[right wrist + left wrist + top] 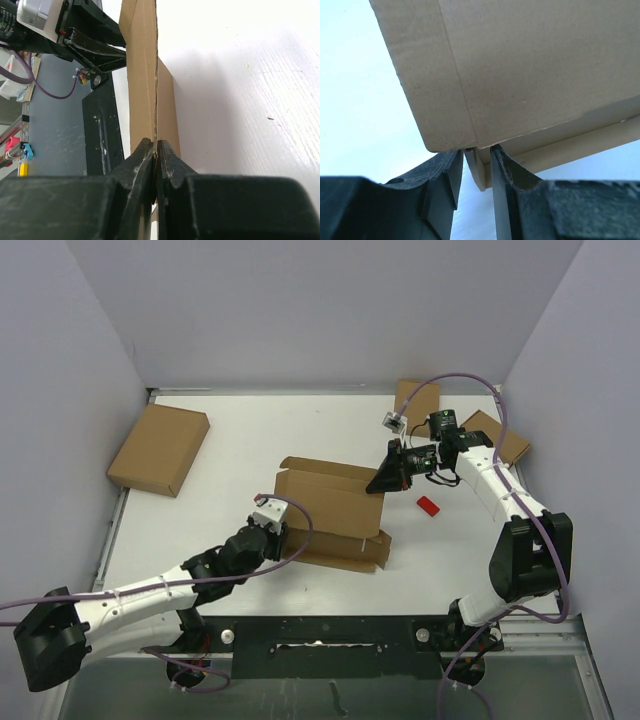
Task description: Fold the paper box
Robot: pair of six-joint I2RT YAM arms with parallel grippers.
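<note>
The paper box (330,512) lies half folded in the middle of the table, its back wall raised and a front flap lying flat. My left gripper (277,528) is at the box's left end. In the left wrist view its jaws (476,152) stand a little apart around a thin cardboard flap (479,172), with a gap on the left side. The box's raised panel fills the upper part of that view. My right gripper (386,478) pinches the box's right edge. Its fingers (156,145) are shut on the cardboard sheet (145,75), seen edge-on.
A larger brown box (160,448) lies at the back left. Two smaller brown boxes (417,398) (497,435) lie at the back right behind the right arm. A small red object (429,505) rests right of the paper box. White walls close in the table.
</note>
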